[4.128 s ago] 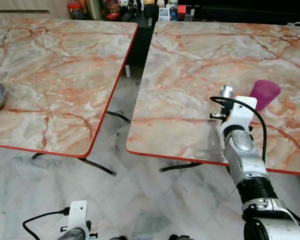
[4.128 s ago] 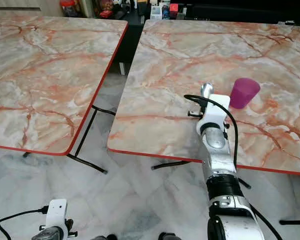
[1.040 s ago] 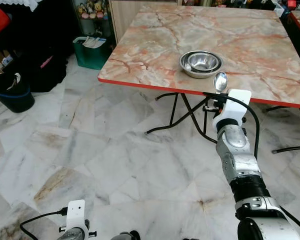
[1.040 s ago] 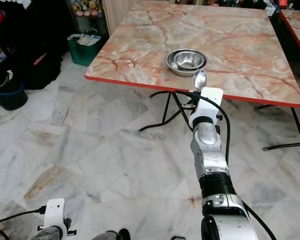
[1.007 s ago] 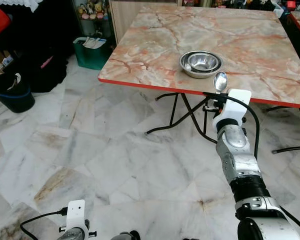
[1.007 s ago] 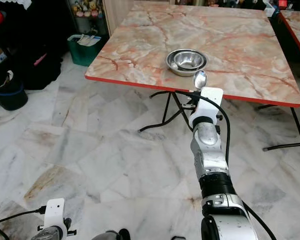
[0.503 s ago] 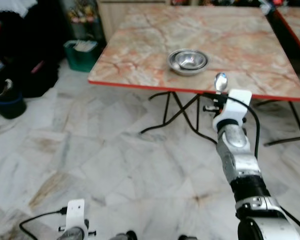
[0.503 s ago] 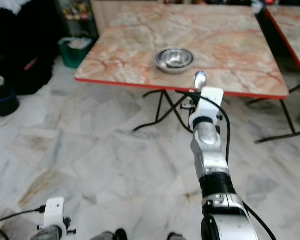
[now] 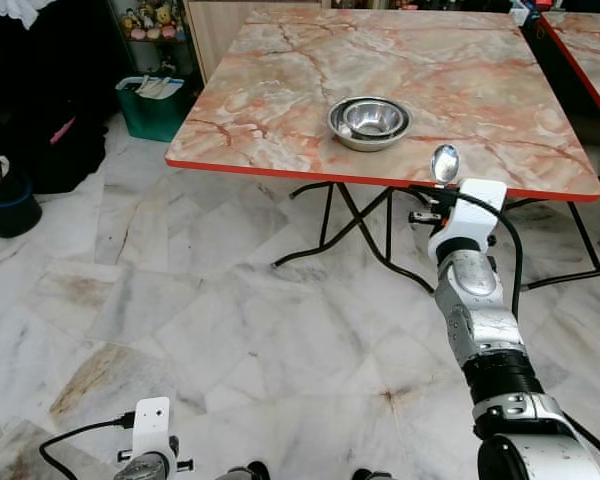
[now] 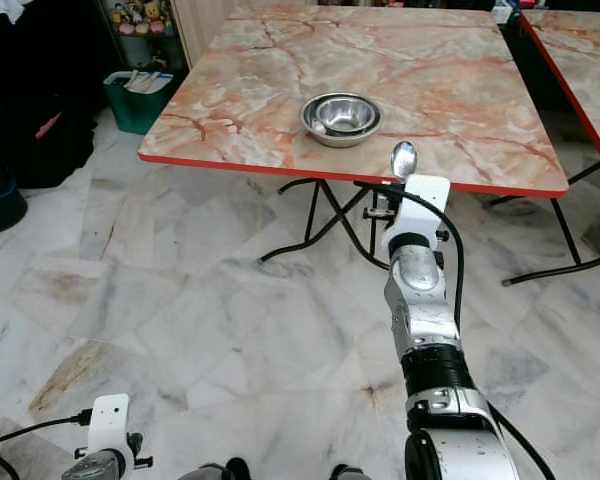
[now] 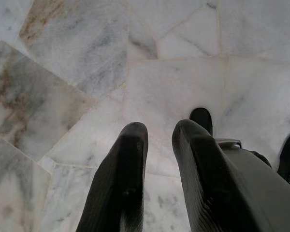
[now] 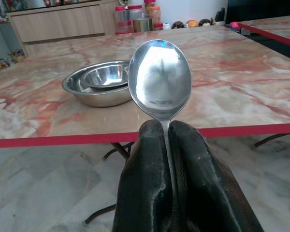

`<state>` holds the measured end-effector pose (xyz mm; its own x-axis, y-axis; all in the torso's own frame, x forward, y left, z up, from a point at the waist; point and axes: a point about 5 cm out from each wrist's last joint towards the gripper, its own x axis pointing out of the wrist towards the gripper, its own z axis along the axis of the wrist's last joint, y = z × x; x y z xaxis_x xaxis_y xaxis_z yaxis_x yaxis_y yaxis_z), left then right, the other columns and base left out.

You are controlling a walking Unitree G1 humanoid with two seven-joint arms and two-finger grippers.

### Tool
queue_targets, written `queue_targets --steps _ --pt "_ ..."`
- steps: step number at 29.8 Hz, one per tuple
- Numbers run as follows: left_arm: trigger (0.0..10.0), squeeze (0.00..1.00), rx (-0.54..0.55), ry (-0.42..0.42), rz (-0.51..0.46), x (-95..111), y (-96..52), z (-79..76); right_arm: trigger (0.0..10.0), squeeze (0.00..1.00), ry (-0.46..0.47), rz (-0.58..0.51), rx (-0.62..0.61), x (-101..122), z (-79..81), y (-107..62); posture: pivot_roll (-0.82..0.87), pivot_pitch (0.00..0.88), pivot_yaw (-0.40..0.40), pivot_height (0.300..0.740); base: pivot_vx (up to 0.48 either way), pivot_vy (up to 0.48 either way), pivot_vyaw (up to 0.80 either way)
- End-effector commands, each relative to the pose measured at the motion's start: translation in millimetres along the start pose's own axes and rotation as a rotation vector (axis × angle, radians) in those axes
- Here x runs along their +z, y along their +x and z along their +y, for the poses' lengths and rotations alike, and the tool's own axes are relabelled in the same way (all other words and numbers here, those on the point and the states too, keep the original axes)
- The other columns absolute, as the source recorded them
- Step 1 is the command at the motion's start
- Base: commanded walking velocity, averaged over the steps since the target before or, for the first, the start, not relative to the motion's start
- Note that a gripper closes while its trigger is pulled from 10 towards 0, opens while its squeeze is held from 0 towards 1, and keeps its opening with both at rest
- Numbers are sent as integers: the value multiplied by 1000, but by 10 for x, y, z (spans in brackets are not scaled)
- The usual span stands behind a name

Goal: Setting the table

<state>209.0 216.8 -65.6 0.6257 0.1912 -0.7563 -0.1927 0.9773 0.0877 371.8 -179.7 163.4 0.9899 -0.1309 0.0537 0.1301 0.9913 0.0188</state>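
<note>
My right gripper [image 12: 165,133] is shut on the handle of a steel spoon [image 12: 159,79], held upright with its bowl up. In the left eye view the spoon [image 9: 444,163] stands just before the near edge of a marble table [image 9: 280,90] with a red rim. Two nested steel bowls [image 9: 369,122] sit on that table, beyond the spoon and a little to its left; the same bowls [image 12: 99,84] show in the right wrist view. My left arm hangs low, and its gripper [image 11: 157,133] points at the floor, fingers slightly apart and empty.
The table's black folding legs [image 9: 332,225] stand on the marble floor between me and it. A green bin [image 9: 152,100] and a dark bucket [image 9: 5,195] are at the left. Part of a second table [image 9: 585,50] shows at the right.
The camera has shifted, so the table and bowls now sit a little farther left in view. The spoon stays upright in my right gripper. The left arm still hangs low.
</note>
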Motion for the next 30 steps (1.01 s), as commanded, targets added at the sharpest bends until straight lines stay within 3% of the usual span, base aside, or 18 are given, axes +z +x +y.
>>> queue_targets --steps 1,8,30 --pt "10000 0 19 2 32 -91 -14 43 10000 0 4 -11 6 34 26 12 15 141 36 740 292 0 0" --pt "10000 0 21 5 33 -92 -14 50 10000 0 0 6 6 11 22 15 16 141 37 740 303 0 -415" --pt "10000 0 12 11 36 -110 -18 37 10000 0 -5 -26 35 67 60 25 3 119 31 740 305 0 0"
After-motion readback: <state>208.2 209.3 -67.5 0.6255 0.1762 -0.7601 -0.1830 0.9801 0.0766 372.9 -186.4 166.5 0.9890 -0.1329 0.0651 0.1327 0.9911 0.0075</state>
